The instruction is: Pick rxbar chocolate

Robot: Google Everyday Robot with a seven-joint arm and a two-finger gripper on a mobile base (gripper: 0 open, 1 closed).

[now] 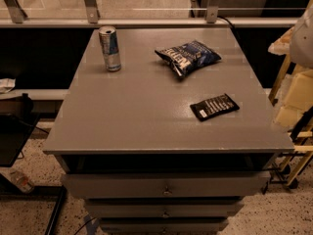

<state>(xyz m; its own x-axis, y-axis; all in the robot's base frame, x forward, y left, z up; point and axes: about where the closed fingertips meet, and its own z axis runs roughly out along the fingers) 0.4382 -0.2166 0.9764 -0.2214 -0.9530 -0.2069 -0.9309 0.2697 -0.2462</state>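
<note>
Camera view looks down on a grey rectangular counter point(137, 116) with drawers point(166, 185) below its front edge. The rxbar chocolate point(214, 106), a small flat black wrapper bar with lines of white text, lies flat on the right half of the counter, near the right edge and turned at a slight angle. A puffy dark-blue chip bag point(188, 57) sits behind it, nearer the far edge and apart from it. A tall silver-blue can point(110, 48) stands upright well away at the far left.

The jaws are not over the counter and appear only in part at the right edge of this view. A pale blurred shape point(304, 33) at the upper right edge may be part of the arm, though that is unsure. How far open the jaws stand cannot be told, and nothing shows them holding anything.

The step in hand looks like the approach, with the grasp not yet begun. To do it well, the jaws should probably come down from above, centred on the bar and turned to close across its narrow width rather than its length. Because the bar is thin and lies flat, they would need to reach almost to the counter surface before closing. The bare surface all round the bar leaves room for a straight descent.
</note>
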